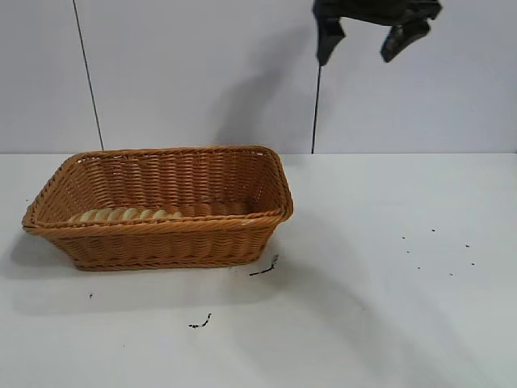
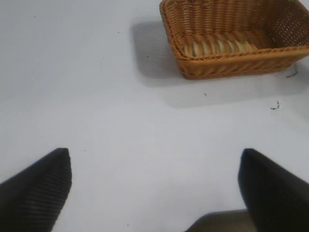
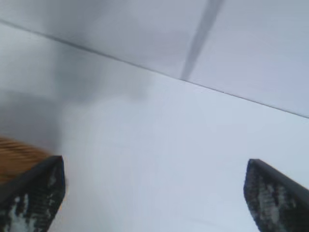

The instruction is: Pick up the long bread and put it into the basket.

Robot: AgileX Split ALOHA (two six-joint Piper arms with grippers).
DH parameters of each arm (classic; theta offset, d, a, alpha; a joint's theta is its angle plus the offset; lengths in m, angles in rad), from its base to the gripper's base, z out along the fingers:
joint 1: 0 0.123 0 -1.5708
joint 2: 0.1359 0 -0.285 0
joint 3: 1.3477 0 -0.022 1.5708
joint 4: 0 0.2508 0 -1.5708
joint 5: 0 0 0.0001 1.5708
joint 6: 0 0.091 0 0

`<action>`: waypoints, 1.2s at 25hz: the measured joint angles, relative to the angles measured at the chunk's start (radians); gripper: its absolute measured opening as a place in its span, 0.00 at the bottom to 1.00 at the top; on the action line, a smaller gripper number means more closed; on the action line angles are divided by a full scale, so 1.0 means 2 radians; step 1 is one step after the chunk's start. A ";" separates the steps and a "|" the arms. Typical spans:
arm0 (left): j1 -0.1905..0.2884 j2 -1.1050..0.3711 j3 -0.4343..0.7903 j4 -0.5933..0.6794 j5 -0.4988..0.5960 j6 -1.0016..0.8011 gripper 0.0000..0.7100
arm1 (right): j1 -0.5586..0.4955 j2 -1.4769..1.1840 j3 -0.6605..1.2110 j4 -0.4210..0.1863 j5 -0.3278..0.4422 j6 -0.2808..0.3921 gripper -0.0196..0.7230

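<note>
The long bread [image 1: 125, 215] lies inside the orange-brown wicker basket [image 1: 266, 174], along its near wall; only its ridged top shows above the rim. Both also show in the left wrist view, the bread [image 2: 219, 47] within the basket [image 2: 231, 67]. My right gripper [image 1: 363, 40] hangs open and empty high above the table, to the right of the basket. In the right wrist view it [image 3: 154, 188] is open over bare table, with a corner of the basket [image 3: 17, 157] at the edge. My left gripper [image 2: 155, 186] is open and empty, away from the basket; it is out of the exterior view.
The white table [image 1: 388, 307] spreads to the right of and in front of the basket. Small dark specks [image 1: 265, 268] lie near the basket's front corner and at the right [image 1: 436, 250]. A grey wall stands behind.
</note>
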 joint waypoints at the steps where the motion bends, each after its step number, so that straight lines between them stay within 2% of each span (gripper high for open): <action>1: 0.000 0.000 0.000 0.000 0.000 0.000 0.97 | -0.004 0.000 0.000 0.000 0.007 0.000 0.95; 6: 0.000 0.000 0.000 0.000 0.000 0.000 0.97 | -0.007 0.000 0.000 0.001 0.053 0.000 0.95; 10: 0.000 0.000 0.000 0.000 0.000 0.000 0.97 | -0.007 -0.014 0.017 0.008 0.057 0.000 0.95; 15: 0.000 0.000 0.000 0.000 0.000 0.000 0.97 | -0.007 -0.084 0.086 0.012 0.058 0.000 0.95; 22: 0.000 0.000 0.000 0.000 0.000 0.000 0.97 | -0.007 -0.249 0.266 0.012 0.057 0.000 0.95; 30: 0.000 0.000 0.000 0.000 0.000 0.000 0.97 | -0.007 -0.457 0.520 0.012 0.058 0.000 0.95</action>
